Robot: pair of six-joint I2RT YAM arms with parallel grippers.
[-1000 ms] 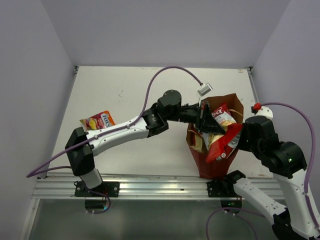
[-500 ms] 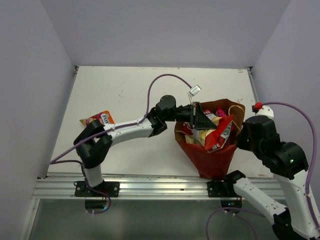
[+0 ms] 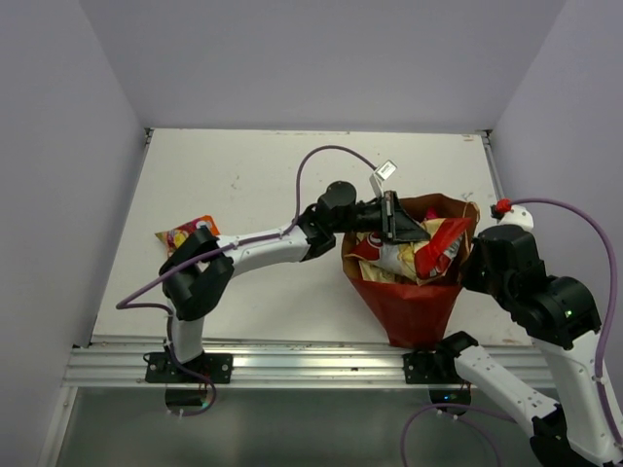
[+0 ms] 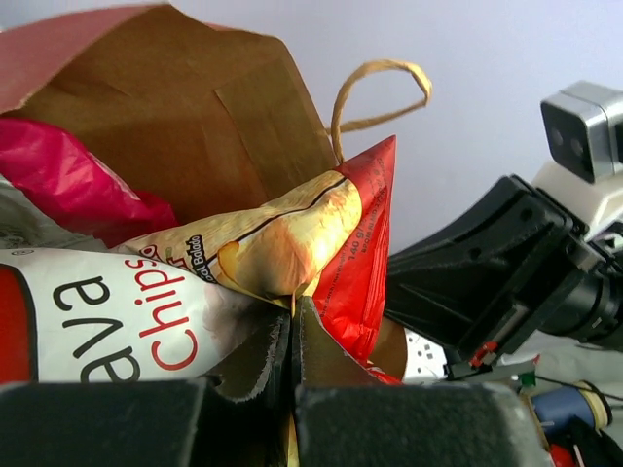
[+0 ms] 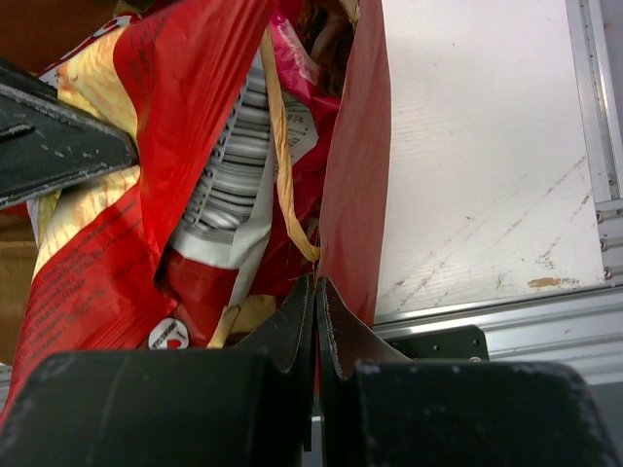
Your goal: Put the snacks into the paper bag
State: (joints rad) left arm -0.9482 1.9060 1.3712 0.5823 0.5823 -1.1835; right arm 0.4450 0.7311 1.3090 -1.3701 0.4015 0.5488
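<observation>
The reddish-brown paper bag stands at the near right, mouth open. My left gripper reaches into the mouth, shut on the edge of a cream-and-orange packet with a red back. Beside it in the bag lie the red-and-white "Chips" packet and the magenta packet. My right gripper is shut on the bag's right rim, next to a twine handle. The small red-yellow packet lies on the table at the left, partly behind my left arm. No tan-and-blue packet shows.
The white table has grey walls on three sides and a metal rail along the near edge. My left arm's elbow sits low at the near left. A purple cable loops above the bag.
The left gripper has lowered the packet from above the bag into its mouth. The left elbow has swung up and right, now covering part of the small packet. The bag's mouth has widened leftward.
</observation>
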